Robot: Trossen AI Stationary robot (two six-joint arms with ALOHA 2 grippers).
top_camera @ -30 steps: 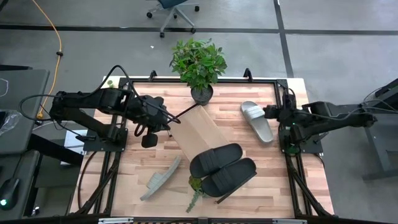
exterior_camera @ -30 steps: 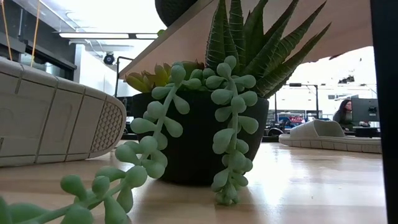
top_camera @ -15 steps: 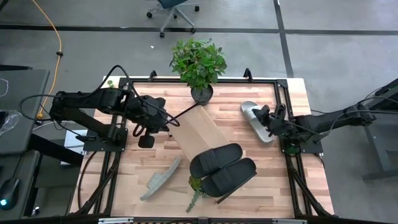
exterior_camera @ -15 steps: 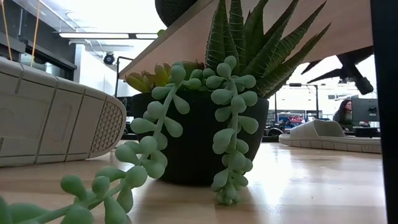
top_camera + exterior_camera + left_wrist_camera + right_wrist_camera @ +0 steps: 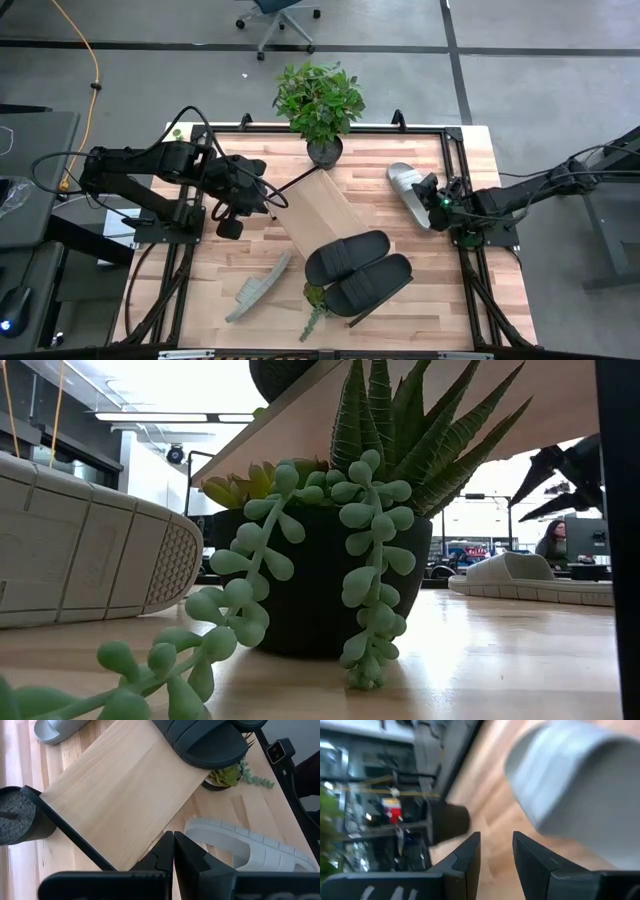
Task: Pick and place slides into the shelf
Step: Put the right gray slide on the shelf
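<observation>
While right gripper (image 5: 432, 196), part-open, hovers by grey slide (image 5: 410, 190), blur hides contact; left gripper (image 5: 232, 226) closed.

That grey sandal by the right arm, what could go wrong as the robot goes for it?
The right gripper, fingers open, is beside the grey slide, which lies near the table's right side; a poor approach might push it away instead of gripping it. The shelf already carries two black slides crowded at one end, and the potted plant stands at the other end, so carrying the sandal over could bump either.
</observation>
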